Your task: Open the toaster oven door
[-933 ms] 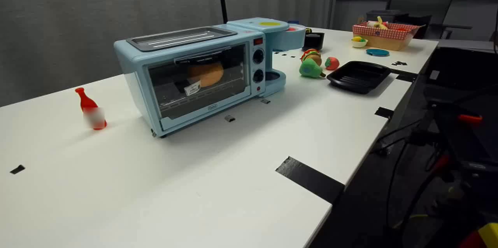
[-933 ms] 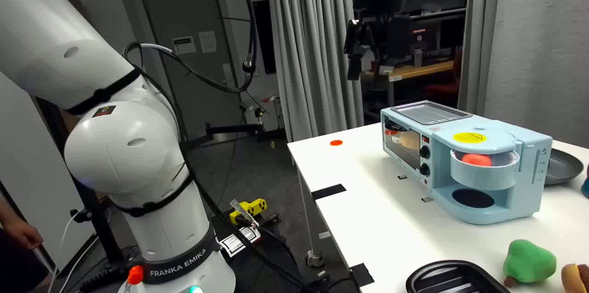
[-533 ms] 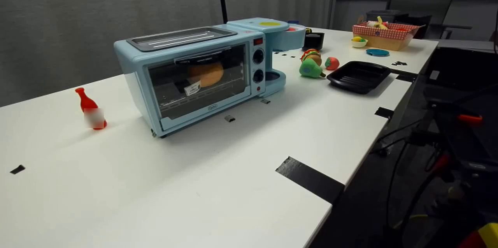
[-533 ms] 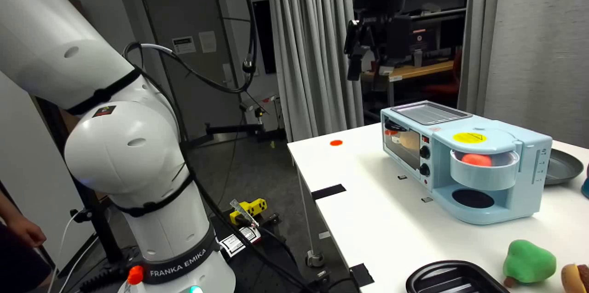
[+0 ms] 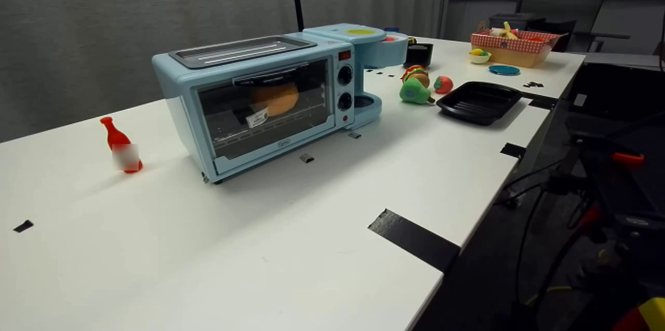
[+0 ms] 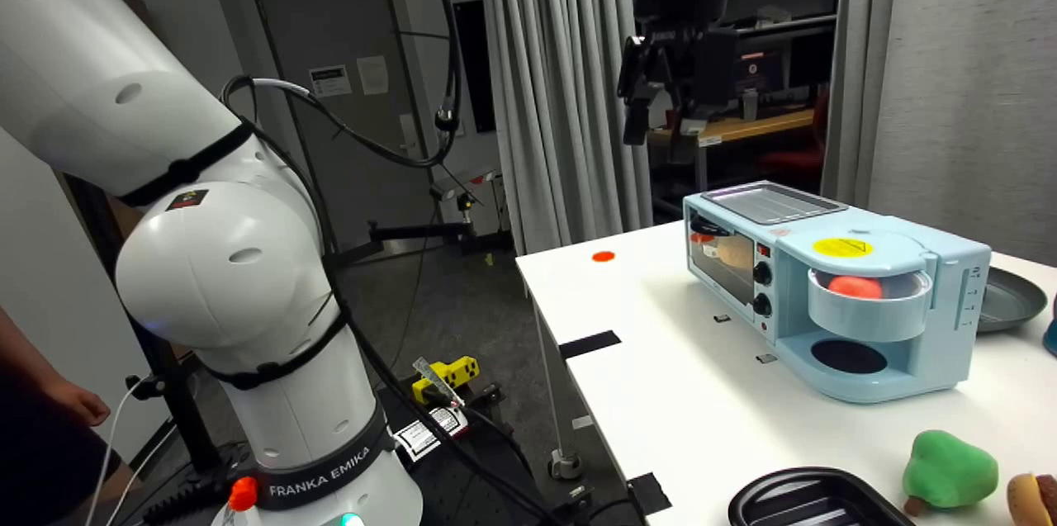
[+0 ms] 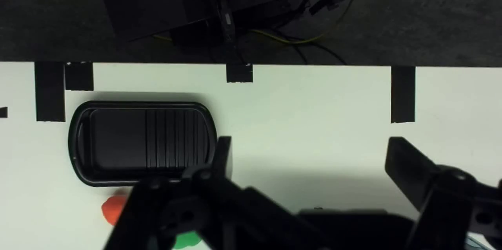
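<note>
The light blue toaster oven (image 5: 182, 113) stands on the white table; it also shows in an exterior view (image 6: 892, 258). Its door (image 5: 306, 100) is shut, and it also shows at a steep angle in an exterior view (image 6: 731, 266). The dark handle (image 5: 270, 76) runs along the door's upper edge. An orange-brown item (image 5: 275, 100) shows behind the glass. My gripper (image 6: 652, 130) hangs pointing down, higher than the oven and apart from it. In the wrist view the gripper (image 7: 310, 144) is open with nothing between its fingers. The door is not visible in the wrist view.
A red bottle (image 5: 122, 146) stands beside the oven. A black tray (image 5: 478, 102), a green pear-shaped toy (image 5: 415, 91) and a red strawberry toy (image 5: 443, 84) lie past the knob end. A basket (image 5: 519, 53) stands farther off. The table edge (image 7: 313, 65) faces the robot base.
A person's hand at the far left of an exterior view has moved right and slightly up. The arm, gripper, oven and door show no visible change.
</note>
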### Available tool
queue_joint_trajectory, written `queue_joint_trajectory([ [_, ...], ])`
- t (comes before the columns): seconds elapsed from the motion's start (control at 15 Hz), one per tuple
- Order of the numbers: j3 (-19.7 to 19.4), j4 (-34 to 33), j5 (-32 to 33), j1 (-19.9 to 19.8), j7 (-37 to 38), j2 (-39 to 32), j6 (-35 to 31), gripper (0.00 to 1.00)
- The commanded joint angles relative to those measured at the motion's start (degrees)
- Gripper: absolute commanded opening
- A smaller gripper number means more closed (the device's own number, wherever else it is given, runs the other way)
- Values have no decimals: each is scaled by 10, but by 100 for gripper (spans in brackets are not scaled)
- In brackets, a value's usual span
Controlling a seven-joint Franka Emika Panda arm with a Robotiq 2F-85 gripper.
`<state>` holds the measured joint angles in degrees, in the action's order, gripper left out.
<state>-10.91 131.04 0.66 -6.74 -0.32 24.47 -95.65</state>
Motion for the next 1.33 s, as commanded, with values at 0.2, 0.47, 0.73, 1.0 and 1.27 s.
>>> queue_joint_trajectory([
  [0.2, 25, 16, -1, -1, 11, -3, -58, 100],
  [0.47, 58, 37, -3, 11, 35, -21, -137, 100],
  [0.73, 96, 39, -9, 27, 78, -61, -192, 100],
  [1.0, 122, 19, -28, 45, 136, -108, -230, 100],
  [1.27, 134, -13, -78, 59, 194, -157, -271, 100],
])
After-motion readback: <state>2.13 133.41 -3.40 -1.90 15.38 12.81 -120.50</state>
